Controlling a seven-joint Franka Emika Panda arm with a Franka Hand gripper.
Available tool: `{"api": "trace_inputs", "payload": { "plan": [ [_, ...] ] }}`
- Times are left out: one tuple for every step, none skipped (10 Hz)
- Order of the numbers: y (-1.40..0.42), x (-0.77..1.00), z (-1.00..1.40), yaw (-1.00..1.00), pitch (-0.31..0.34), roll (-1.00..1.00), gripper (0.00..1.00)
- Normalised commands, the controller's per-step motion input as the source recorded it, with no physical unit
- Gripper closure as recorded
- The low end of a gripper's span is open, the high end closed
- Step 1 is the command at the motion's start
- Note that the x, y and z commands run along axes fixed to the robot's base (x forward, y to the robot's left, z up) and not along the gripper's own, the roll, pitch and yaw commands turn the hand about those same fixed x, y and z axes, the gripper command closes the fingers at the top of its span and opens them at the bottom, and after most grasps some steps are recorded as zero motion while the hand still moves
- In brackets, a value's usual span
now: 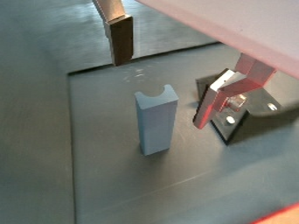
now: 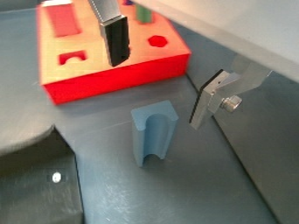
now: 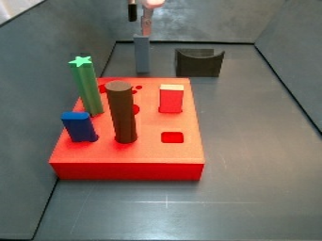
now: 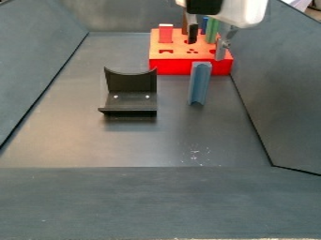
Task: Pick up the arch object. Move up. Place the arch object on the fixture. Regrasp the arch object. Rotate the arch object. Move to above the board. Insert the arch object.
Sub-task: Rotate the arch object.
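Open gripper (image 2: 158, 70) above the upright arch object (image 2: 153, 133)

The red board (image 3: 126, 155) holds a green star peg (image 3: 88, 87), a brown cylinder (image 3: 122, 113), a blue block (image 3: 78, 127) and a red peg (image 3: 171, 97) in its holes. The slate-blue arch object stands upright on the floor near the board and well apart from the dark fixture (image 4: 127, 92). The gripper hangs over it, fingers spread wide and holding nothing.
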Motion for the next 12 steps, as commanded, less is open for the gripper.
{"api": "trace_inputs", "payload": {
  "plan": [
    [-0.01, 0.04, -0.03, 1.00, 0.003, -0.03, 0.00],
    [-0.01, 0.04, -0.03, 1.00, 0.003, -0.04, 0.00],
    [-0.01, 0.04, -0.03, 1.00, 0.003, -0.04, 0.00],
    [-0.01, 0.04, -0.03, 1.00, 0.003, -0.04, 0.00],
    [-0.01, 0.04, -0.03, 1.00, 0.004, -0.05, 0.00],
    [-0.01, 0.04, -0.03, 1.00, 0.004, -0.05, 0.00],
    [-0.01, 0.04, -0.03, 1.00, 0.004, -0.06, 0.00],
    [-0.01, 0.04, -0.03, 1.00, 0.005, -0.06, 0.00],
    [-0.01, 0.04, -0.03, 1.00, 0.005, -0.07, 0.00],
    [-0.01, 0.04, -0.03, 1.00, 0.006, -0.08, 0.00],
    [0.00, 0.04, -0.03, 1.00, 0.007, -0.09, 0.00],
    [0.00, 0.04, -0.03, 1.00, 0.009, -0.12, 0.00]
  ]
}}
